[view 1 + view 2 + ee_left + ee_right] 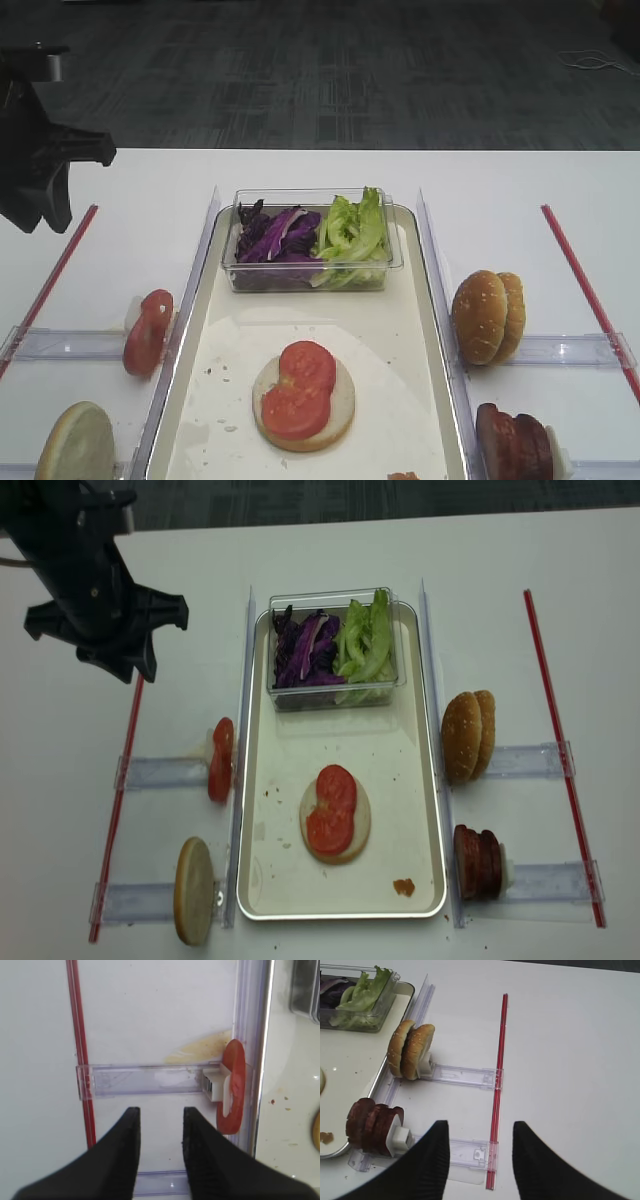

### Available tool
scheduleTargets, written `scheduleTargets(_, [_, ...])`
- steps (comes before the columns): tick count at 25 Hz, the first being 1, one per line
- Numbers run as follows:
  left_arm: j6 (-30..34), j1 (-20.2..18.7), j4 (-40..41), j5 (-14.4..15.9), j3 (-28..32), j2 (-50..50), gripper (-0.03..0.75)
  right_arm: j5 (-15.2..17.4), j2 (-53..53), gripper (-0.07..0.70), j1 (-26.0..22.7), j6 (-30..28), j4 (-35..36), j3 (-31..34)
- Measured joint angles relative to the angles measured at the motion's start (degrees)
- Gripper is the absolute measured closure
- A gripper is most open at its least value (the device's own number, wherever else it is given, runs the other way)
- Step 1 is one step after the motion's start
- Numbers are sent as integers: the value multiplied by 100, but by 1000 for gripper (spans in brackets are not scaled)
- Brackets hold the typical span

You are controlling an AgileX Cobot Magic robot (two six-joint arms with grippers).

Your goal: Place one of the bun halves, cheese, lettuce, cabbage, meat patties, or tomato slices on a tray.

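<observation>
Left to right across the tabletop. The left gripper (159,1150), fingers apart and empty, hovers over the left side by a red strip (118,805). Beside the tray's left edge stand upright tomato slices (221,759), apparently two on a clear holder, and nearer the front one pale bun half (194,890). The tray (418,780) carries one bun half topped with two overlapping tomato slices (332,808), plus a clear tub (330,695) at its far end holding one clump of cabbage (303,650) and one of lettuce (365,640). Off the right edge stand two bun halves (467,736) and meat patties (478,861), about three. The right gripper (480,1157) waits empty, fingers apart. Judged risk: pinching the thin standing slices off-centre could topple or tear them
</observation>
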Motion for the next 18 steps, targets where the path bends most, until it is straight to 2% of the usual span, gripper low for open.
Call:
scheduleTargets(7, [75,0,0,0,696,-553,515,0,0,305,0,0,0,0])
scheduleTargets(18, [88,14,0,37,1867,-2491,515,0,0,305,0,0,0,0])
